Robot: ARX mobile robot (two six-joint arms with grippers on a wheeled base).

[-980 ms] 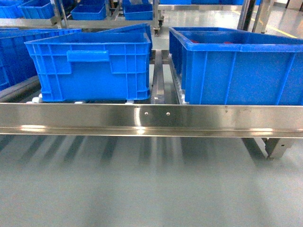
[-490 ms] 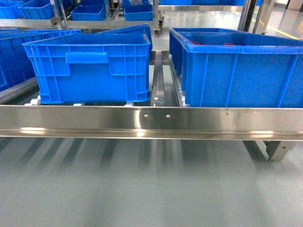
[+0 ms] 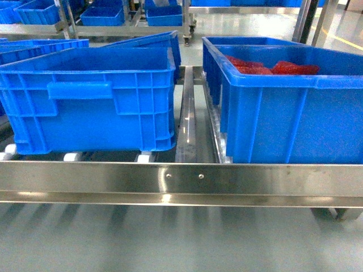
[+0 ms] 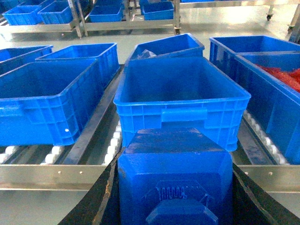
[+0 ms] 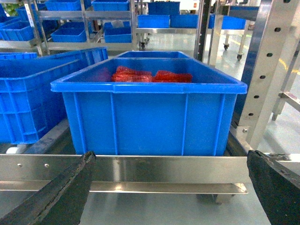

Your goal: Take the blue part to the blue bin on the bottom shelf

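The blue bin point(image 3: 91, 102) is smooth, ribbed plastic. The bottom shelf point(image 3: 181, 181) is shiny metal with white plastic rollers point(image 3: 71, 157). The red bags point(image 5: 150, 75) look glossy.

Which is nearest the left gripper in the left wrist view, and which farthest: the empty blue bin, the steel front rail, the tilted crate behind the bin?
1. Steel front rail, just ahead of the left gripper.
2. Blue bin, straight ahead.
3. Tilted crate, behind the bin.

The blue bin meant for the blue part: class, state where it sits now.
In the head view, the blue bin sits left on the bottom shelf, across the divider rail from the crate with red bags.
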